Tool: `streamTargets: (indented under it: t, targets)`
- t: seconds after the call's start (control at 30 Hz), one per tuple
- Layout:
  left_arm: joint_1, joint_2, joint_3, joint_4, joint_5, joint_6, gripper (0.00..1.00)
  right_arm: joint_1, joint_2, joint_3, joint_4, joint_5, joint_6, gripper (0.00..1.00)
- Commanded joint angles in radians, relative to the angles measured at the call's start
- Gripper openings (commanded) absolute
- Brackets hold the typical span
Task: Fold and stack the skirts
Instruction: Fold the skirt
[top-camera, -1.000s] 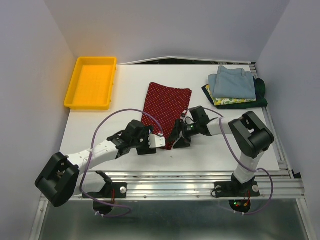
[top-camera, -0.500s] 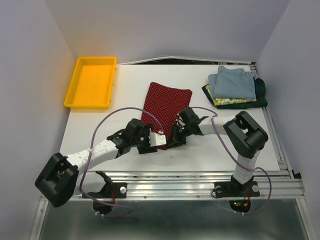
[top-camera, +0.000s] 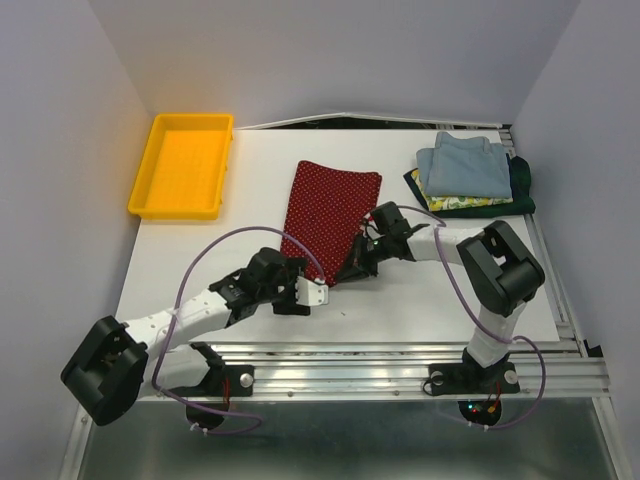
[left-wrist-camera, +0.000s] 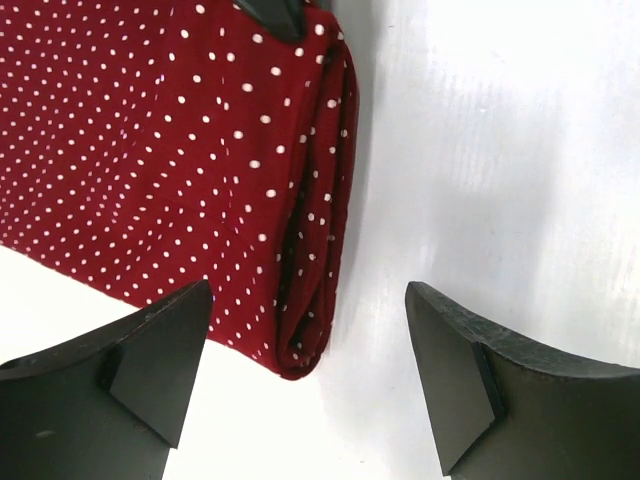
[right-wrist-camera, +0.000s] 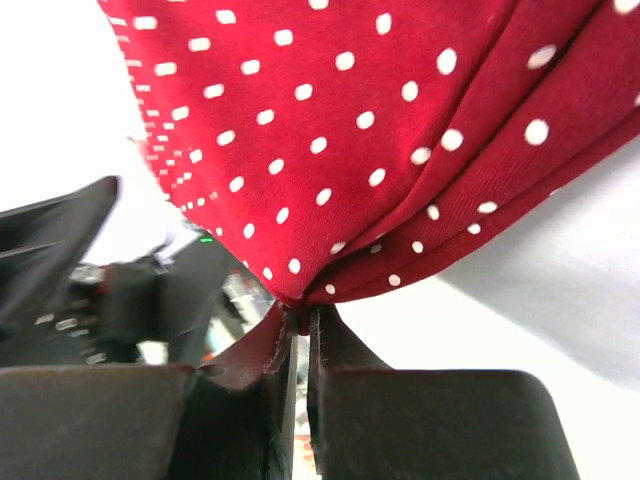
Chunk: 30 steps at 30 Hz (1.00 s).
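Note:
The dark red skirt (top-camera: 330, 205) with tiny white dots lies flat in the middle of the table, folded lengthwise. My right gripper (top-camera: 352, 268) is shut on its near right corner, and the right wrist view shows the cloth (right-wrist-camera: 330, 120) pinched between the jaws (right-wrist-camera: 300, 315). My left gripper (top-camera: 312, 292) is open just in front of the skirt's near corner (left-wrist-camera: 295, 350), which lies between its spread fingers (left-wrist-camera: 308, 300) without touching them. A stack of folded skirts sits at the back right: light blue (top-camera: 465, 165) on top, yellow-green patterned (top-camera: 455, 203) under it, dark green (top-camera: 522, 190) at the bottom.
A yellow plastic tray (top-camera: 175, 208) stands at the back left. The table's white surface (top-camera: 420, 300) ends at a metal rail (top-camera: 380, 350) near the arm bases. Grey walls close in both sides.
My right gripper has shut on the red skirt's near corner and pulled it slightly up. My left gripper has barely moved, staying open.

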Motion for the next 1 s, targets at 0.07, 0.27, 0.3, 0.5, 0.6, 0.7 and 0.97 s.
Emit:
streamTargets:
  t: [0.07,0.27,0.3,0.5,0.6,0.7,0.97]
  targets:
    - [-0.052,0.045,-0.041,0.191,-0.083,-0.006,0.89,-0.035,-0.052,-0.013,0.172,-0.148,0.153,0.01]
    - [-0.084,0.121,-0.050,0.317,-0.151,-0.026,0.88,-0.044,-0.050,-0.045,0.268,-0.191,0.281,0.01]
    - [-0.086,0.127,-0.053,0.328,-0.153,-0.027,0.87,-0.055,-0.048,-0.050,0.281,-0.195,0.282,0.01]
    - [-0.097,0.200,-0.038,0.368,-0.179,-0.093,0.82,-0.064,-0.045,-0.088,0.370,-0.213,0.399,0.01]
    - [-0.097,0.243,-0.023,0.372,-0.208,-0.130,0.77,-0.074,-0.051,-0.103,0.408,-0.221,0.435,0.01]
    - [-0.097,0.272,-0.017,0.377,-0.231,-0.151,0.70,-0.083,-0.059,-0.122,0.446,-0.228,0.466,0.01]
    - [-0.095,0.263,0.028,0.296,-0.279,-0.190,0.37,-0.092,-0.064,-0.159,0.465,-0.242,0.434,0.01]
